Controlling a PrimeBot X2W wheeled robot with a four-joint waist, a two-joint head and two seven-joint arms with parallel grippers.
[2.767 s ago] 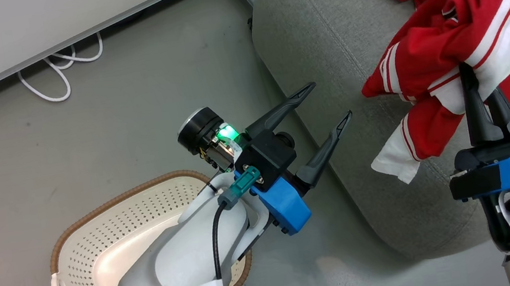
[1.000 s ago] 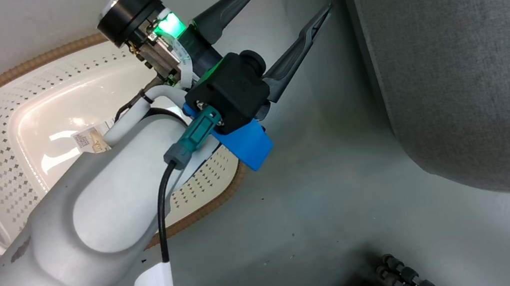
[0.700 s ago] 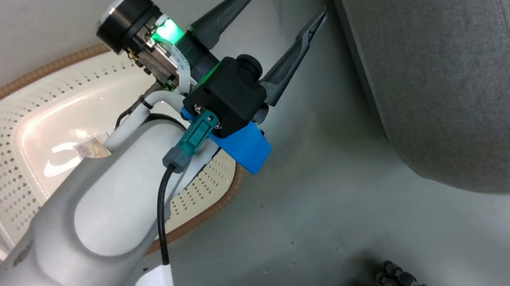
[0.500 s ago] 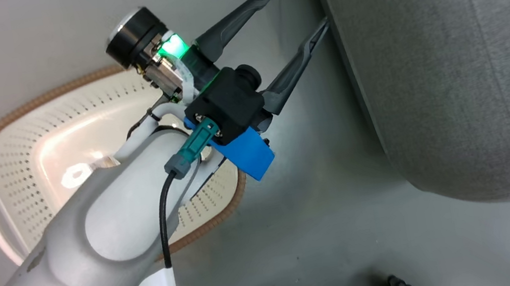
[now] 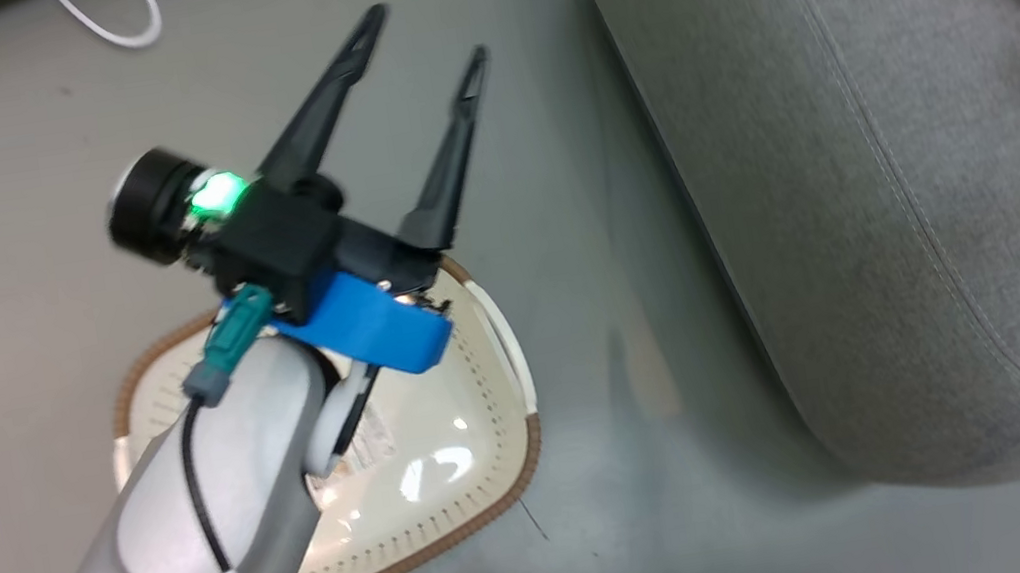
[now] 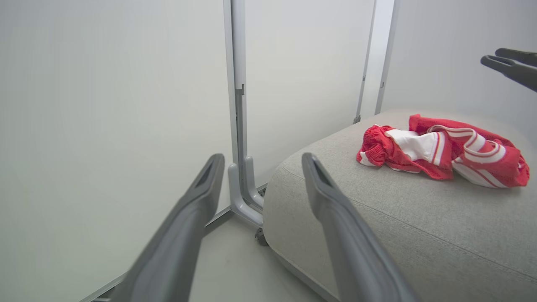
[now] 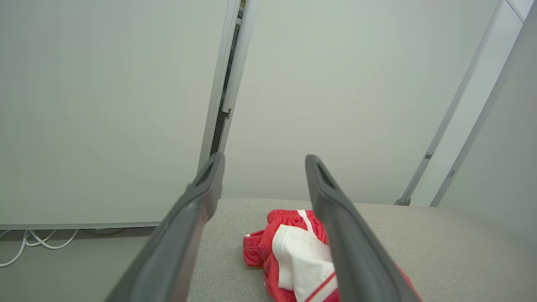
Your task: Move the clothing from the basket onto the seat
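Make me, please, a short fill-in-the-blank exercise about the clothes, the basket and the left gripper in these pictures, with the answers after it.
1. The clothes lying on the grey seat are white and ____.
2. The jaws of the left gripper stand ____, with nothing between them.
3. The cream basket on the floor has a ____ rim.

Missing words: red; open; brown.

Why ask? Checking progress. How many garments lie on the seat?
2, it seems: in the left wrist view, one garment at left, another touching it at right, both on the seat. Folds may hide more.
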